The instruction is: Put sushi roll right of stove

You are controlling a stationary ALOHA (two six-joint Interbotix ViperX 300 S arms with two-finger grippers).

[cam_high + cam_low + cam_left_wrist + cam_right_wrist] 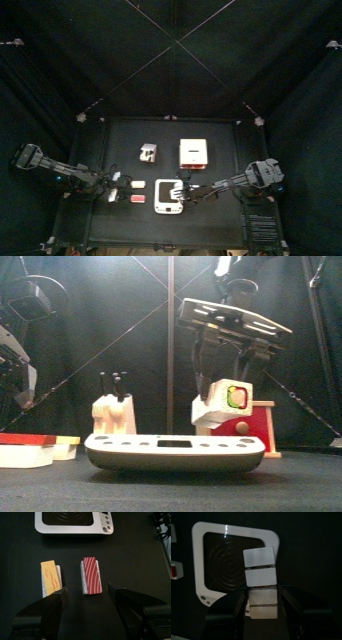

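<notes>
Sushi roll (260, 587): clamped between right gripper (262, 604) jaws, raised over stove (218, 562) | left gripper (87, 594): open, empty, near worktop's (221, 135) left edge

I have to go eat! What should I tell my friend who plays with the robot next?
Left gripper: open, empty, resting left of the stove.
Right gripper: jaws on either side of the sushi roll, seemingly gripping it at the stove's right edge, partly over the stove.
Done: roll brought to the stove's right side.
Left: set it on the table clear of the stove, on its right, then let go.
</notes>
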